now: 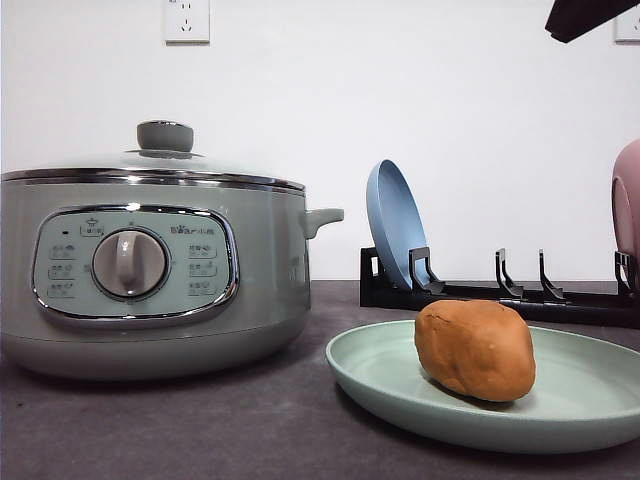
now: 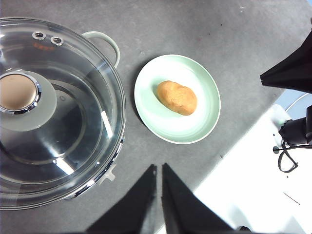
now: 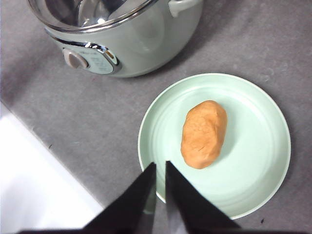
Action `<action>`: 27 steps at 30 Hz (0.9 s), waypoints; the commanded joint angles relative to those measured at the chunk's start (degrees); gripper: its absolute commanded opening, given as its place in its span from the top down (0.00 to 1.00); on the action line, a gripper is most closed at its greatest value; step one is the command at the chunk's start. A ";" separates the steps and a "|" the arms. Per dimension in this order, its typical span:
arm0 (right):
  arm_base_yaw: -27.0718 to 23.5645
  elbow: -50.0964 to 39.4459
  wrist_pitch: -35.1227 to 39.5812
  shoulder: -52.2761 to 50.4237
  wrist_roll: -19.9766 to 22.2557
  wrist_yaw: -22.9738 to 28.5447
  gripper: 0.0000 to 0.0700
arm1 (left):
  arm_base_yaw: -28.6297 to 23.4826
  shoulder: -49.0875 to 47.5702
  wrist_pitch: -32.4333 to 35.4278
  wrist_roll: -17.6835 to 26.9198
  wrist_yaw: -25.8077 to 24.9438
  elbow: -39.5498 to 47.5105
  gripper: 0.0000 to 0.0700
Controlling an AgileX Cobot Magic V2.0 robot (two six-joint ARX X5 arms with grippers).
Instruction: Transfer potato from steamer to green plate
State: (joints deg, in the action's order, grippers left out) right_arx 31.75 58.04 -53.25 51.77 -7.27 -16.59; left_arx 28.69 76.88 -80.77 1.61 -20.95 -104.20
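Task looks finished: potato [image 3: 204, 134] lying near the middle of the green plate [image 3: 253, 195], beside the lidded steamer [image 1: 150, 270] on the counter [image 2: 195, 29]. Left gripper [image 2: 159, 187] and right gripper [image 3: 160, 187] both closed, empty, raised well above. Nothing apparently left but to withdraw.

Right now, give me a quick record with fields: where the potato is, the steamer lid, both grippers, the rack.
potato: lumpy orange-brown potato lying on the plate
plate: round pale mint-green plate on the grey table, beside the steamer
steamer: sage-green electric pot, glass lid on
left gripper: shut, empty, above the table
right gripper: shut, empty, over the plate's edge
rack: black dish rack holding an upright blue plate
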 commanded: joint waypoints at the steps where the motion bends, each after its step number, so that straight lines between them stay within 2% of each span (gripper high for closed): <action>1: 0.31 0.96 0.56 0.17 0.82 0.08 1.00 | 0.37 0.39 -0.26 0.42 -0.15 -1.64 1.00; 21: 0.31 0.96 0.57 0.17 0.83 0.08 1.00 | 0.37 0.39 -0.20 0.37 -0.13 -1.64 1.00; 27: 0.31 0.96 0.59 0.17 0.83 0.08 1.00 | -1.32 -2.35 1.87 4.37 0.37 -1.58 1.00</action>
State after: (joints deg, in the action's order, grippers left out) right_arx 31.75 58.04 -53.25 51.77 -7.26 -16.51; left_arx 27.41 75.36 -80.22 3.72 -20.76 -104.18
